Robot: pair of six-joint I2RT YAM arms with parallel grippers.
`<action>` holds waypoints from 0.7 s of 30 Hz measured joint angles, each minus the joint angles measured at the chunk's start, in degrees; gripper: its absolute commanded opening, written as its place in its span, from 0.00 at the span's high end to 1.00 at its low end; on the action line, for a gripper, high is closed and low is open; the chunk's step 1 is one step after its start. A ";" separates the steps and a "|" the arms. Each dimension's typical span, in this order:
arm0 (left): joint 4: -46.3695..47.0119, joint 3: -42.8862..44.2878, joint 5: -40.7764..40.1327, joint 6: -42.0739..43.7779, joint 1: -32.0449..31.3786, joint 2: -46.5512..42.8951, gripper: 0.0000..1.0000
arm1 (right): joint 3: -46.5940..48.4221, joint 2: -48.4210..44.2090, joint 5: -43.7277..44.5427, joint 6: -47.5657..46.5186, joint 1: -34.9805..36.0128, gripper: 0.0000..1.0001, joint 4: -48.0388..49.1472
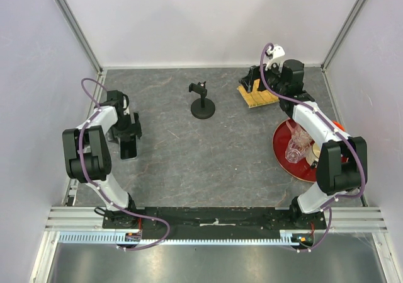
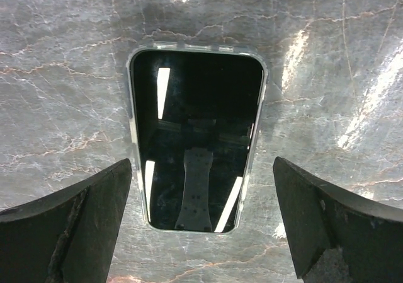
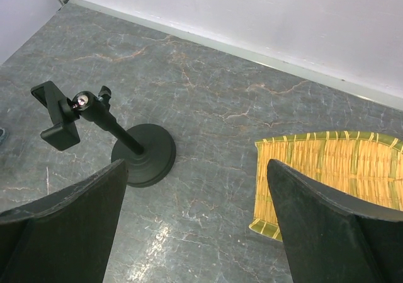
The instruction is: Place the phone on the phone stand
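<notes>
The phone (image 2: 196, 138) lies flat on the bench (image 2: 63, 56), glossy face up, a pale clear rim around its edge. In the left wrist view its long axis runs from 12 to 6 o'clock. The left hand (image 2: 201, 163) hangs over it, wide open. One finger (image 2: 75, 220) sits at 8 o'clock of the phone and the other at 4 o'clock. Both stand clear of its sides and neither touches it.

Seen from above, the phone stand (image 1: 202, 106) is upright on its disc base toward 12 o'clock of the bench centre. The left hand (image 1: 128, 141), with the phone below it, sits at about 8 o'clock of the stand and well apart from it.

The right hand (image 3: 196, 166) is also open, its jaws spread over bare bench. In its wrist view the phone stand (image 3: 129, 147) sits at 9 o'clock, with the post leaning toward 10 o'clock and the clip cradle on top.

A woven bamboo mat (image 3: 327, 169) lies at 3 o'clock, apart from the stand's base. From above, a red plate (image 1: 281, 154) rests at about 4 o'clock of the stand, partly under the right arm.
</notes>
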 measured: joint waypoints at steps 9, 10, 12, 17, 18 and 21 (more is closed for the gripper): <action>-0.28 1.60 3.61 1.44 3.76 1.84 0.00 | -0.26 -0.17 -1.40 -0.09 0.00 0.02 0.46; -0.24 1.88 3.96 1.55 4.11 2.19 0.00 | -0.26 -0.22 -1.53 -0.11 0.00 0.02 0.46; 0.00 2.25 5.88 1.86 4.44 3.02 0.00 | -0.26 -0.28 -1.60 -0.13 0.00 0.02 0.46; 0.00 2.32 7.87 2.47 4.20 4.28 0.02 | -0.26 -0.28 -1.73 -0.20 0.00 0.02 0.48; 0.00 2.34 7.87 2.56 4.15 4.48 0.03 | -0.26 -0.28 -1.73 -0.22 0.00 0.02 0.50; -0.35 2.78 6.97 2.80 3.54 5.01 0.08 | -0.33 -0.28 -1.73 -0.22 0.00 0.02 0.55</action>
